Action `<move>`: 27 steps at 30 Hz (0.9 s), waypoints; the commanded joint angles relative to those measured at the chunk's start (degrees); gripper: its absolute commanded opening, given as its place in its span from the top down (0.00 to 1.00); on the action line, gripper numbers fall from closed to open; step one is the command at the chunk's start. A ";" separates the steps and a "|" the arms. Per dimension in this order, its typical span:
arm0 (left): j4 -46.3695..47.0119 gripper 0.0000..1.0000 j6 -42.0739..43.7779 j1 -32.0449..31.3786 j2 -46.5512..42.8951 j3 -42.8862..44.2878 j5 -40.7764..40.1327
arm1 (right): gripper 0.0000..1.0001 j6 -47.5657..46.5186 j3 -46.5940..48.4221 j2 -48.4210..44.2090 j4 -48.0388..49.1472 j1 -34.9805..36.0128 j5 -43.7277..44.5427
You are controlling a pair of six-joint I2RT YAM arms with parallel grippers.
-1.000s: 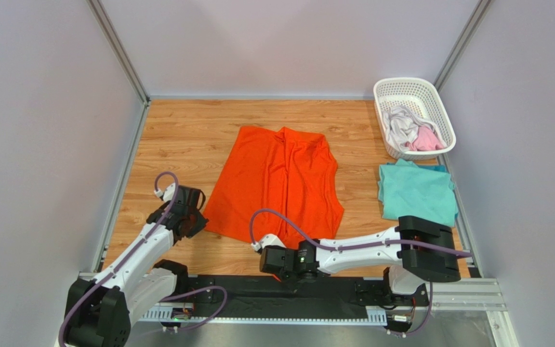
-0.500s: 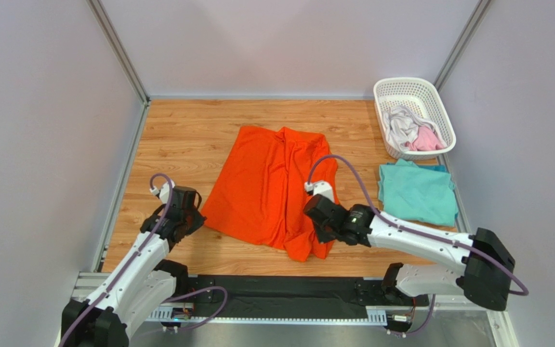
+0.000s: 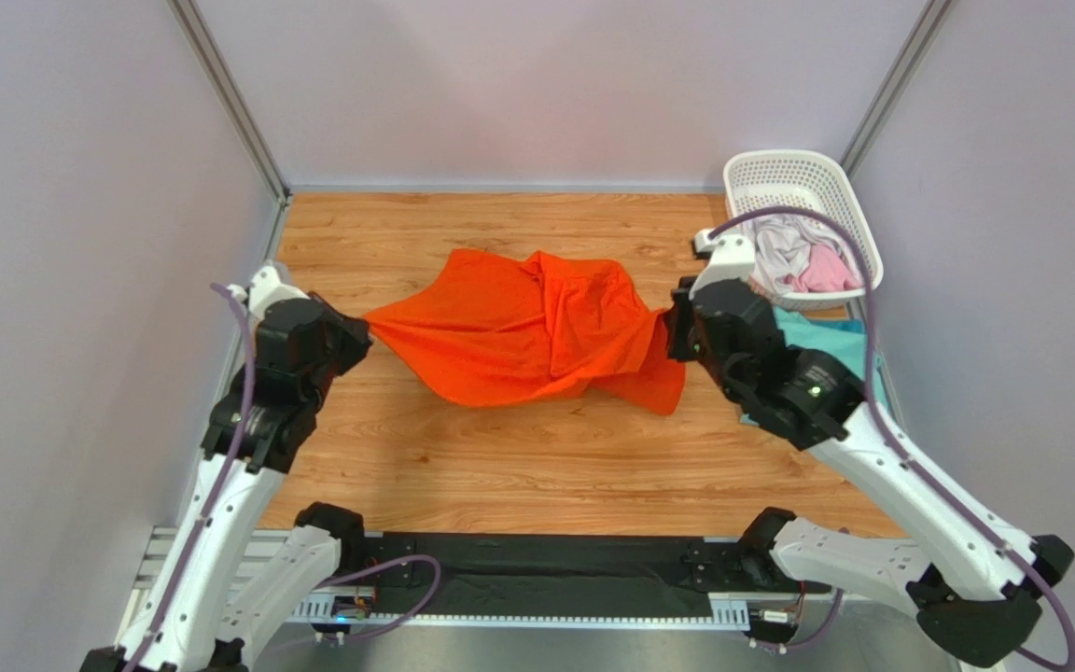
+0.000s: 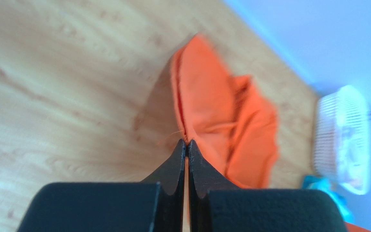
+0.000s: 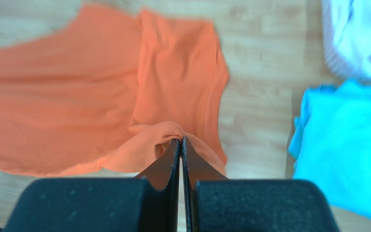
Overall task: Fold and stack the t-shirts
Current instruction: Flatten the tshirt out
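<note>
The orange t-shirt [image 3: 529, 329] hangs stretched between both grippers, its near side lifted above the wooden table [image 3: 529, 462]. My left gripper [image 3: 358, 325] is shut on its left corner; in the left wrist view the shirt [image 4: 211, 111] runs away from the gripper [image 4: 187, 141]. My right gripper [image 3: 669, 329] is shut on its right corner; in the right wrist view a fold of the shirt [image 5: 76, 106] sits pinched at the gripper [image 5: 180, 138]. The folded teal t-shirt [image 3: 852, 357] lies at the right, partly hidden by my right arm; it also shows in the right wrist view [image 5: 347, 140].
A white lattice basket [image 3: 838, 182] stands at the back right holding a grey-white shirt [image 3: 779, 245] and a pink one [image 3: 826, 269]. Grey walls and metal rails bound the table on three sides.
Both grippers rose and moved back from the near edge, lifting the shirt's near corners and stretching the orange cloth between them. The right arm swung from the centre to the right.
</note>
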 commanded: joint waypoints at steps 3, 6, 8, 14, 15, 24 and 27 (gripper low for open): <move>-1.64 1.00 2.76 0.15 -6.69 13.33 -2.28 | 1.00 -9.29 15.41 -4.04 -0.85 -0.17 4.27; -1.73 1.00 4.95 0.15 -8.02 20.62 -0.61 | 1.00 -12.63 23.23 -5.00 -2.87 -0.17 1.29; -1.73 1.00 5.75 0.15 -8.46 24.50 1.67 | 1.00 -15.18 28.92 -5.01 -4.10 -0.17 -2.92; -2.43 1.00 9.26 0.15 -6.89 42.76 8.26 | 1.00 -17.21 43.52 -5.18 -7.97 -0.17 -12.86; -2.60 1.00 10.05 0.15 -6.62 44.63 8.79 | 1.00 -17.47 45.03 -5.18 -8.06 -0.17 -14.52; -4.19 1.00 11.38 0.24 -5.83 52.47 10.56 | 1.00 -23.08 61.91 1.75 -9.99 -0.17 -22.02; -4.36 1.00 12.52 0.15 -4.43 52.21 8.10 | 1.00 -26.34 66.13 6.66 -8.85 -0.17 -14.93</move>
